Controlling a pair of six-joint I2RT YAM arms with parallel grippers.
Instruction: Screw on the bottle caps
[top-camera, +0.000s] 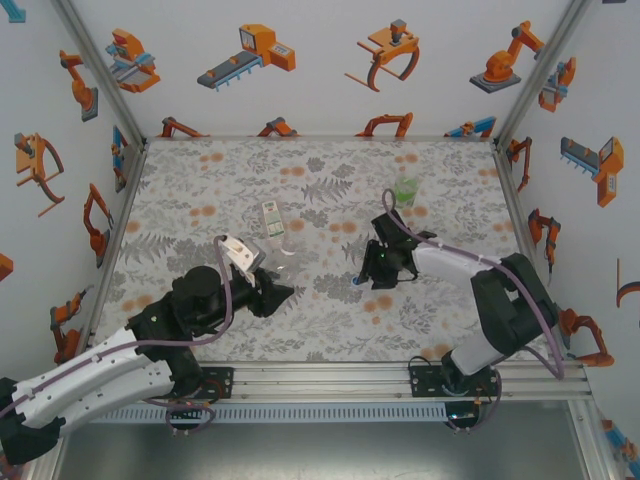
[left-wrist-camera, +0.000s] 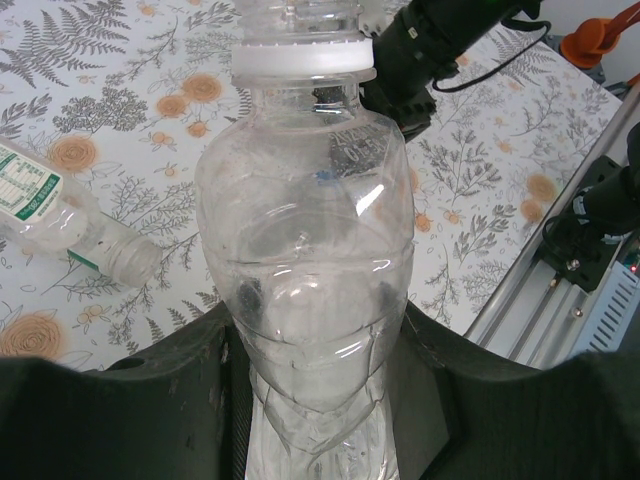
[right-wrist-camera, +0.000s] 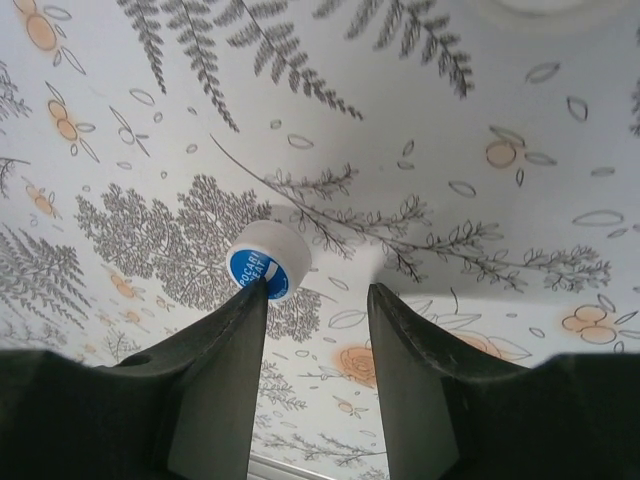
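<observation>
Seen from above, a white tabletop (top-camera: 450, 320) printed with grey ferns and orange flowers carries two black-and-white robot arms, mounted along the bottom edge of the frame.

The left tool (top-camera: 272, 292) sits left of centre. In the left wrist view its two black fingers (left-wrist-camera: 190, 380) are clenched around the lower body of a clear unlabelled plastic bottle (left-wrist-camera: 300, 200), one finger on each side. The bottle points up the frame, away from the camera. A white plastic collar (left-wrist-camera: 300, 60) rings its neck near the top edge. The neck's tip is cut off by the frame, so I cannot tell whether a cap is on it.

A clear plastic bottle with a white-and-green label (left-wrist-camera: 50, 205) lies on its side on the tabletop at the left of that view, apart from the held bottle. From above it lies just above the left tool.

The right tool (right-wrist-camera: 318, 295) is right of centre in the overhead view, low over the tabletop. Its jaws are released, with bare tabletop showing between them. A small round white plastic cap with a blue printed top (right-wrist-camera: 268, 262) rests on the tabletop, touching the tip of the finger on the left of the right wrist frame and lying outside the gap.

A clear plastic cup with green on it sits in the upper right of the overhead view, well apart from both tools.
</observation>
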